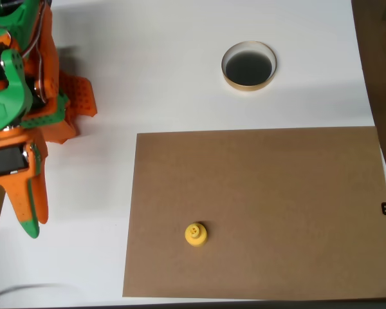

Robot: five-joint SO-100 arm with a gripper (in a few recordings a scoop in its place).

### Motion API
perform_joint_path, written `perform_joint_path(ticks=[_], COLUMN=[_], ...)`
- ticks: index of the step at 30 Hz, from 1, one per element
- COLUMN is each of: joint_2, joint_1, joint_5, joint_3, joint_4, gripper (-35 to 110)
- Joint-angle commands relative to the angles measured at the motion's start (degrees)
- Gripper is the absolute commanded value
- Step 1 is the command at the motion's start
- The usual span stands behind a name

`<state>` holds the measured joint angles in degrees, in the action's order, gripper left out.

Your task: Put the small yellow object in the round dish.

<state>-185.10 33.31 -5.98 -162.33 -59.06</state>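
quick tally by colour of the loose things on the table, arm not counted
Yellow: 1, the yellow object, on the brown board
Tan-rimmed, dark inside: 1, the dish, on the white table
Brown: 1, the board
Total: 3

Looks like a hobby robotics bench or small lab — plain white surface (180,77), a brown board (276,193) laid flat as a work mat, and an orange-and-green, seemingly 3D-printed arm (26,122) at left. Dark floor at the edges.
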Motion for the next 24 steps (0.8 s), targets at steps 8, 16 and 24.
perform_joint_path(ticks=[8,16,24], joint_2=[19.2,34.2,43.6], joint_1=[-2.8,-5.4,-12.2], joint_5=[-1.1,-2.7,-9.9], joint_3=[15.8,23.9,29.4], joint_4=[3.9,4.4,1.4], gripper=[16,18,21])
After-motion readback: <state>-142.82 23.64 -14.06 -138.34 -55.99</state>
